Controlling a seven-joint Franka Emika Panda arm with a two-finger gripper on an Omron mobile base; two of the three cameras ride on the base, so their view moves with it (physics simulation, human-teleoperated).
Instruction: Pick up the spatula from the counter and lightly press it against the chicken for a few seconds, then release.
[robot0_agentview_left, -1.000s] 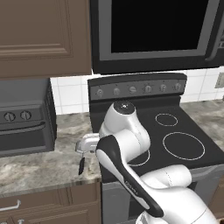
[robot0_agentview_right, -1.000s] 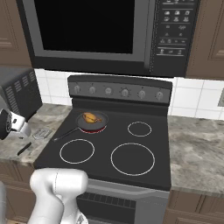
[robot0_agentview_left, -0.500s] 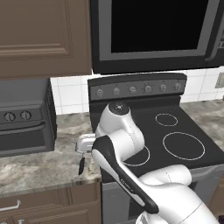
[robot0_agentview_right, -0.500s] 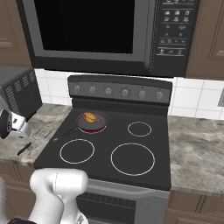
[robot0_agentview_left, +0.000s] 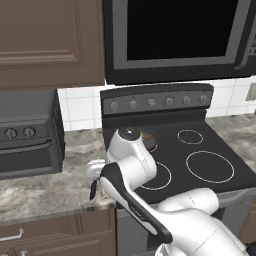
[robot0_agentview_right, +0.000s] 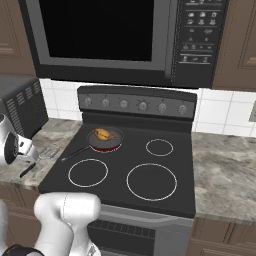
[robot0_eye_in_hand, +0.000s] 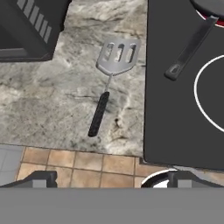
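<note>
**While the jaws stand wide, the spatula lies untouched**

The black stove adjoins the stone counter; a pan sits on its back left burner. The gripper hangs empty above the spatula, flat on the counter beside the stove. The chicken rests in the pan.

Light even and diffuse, moderately bright in all three views. The white arm shades to soft grey on its underside (light reads as coming from above). The microwave door is a flat uniform black; the cooktop is matte dark. The tiles under the microwave are slightly dimmer. Veining on the counter looks smeared, a low-resolution texture; the spatula has soft edges. Focus uniform near to far; straight lines stay straight to the frame edges.
</note>
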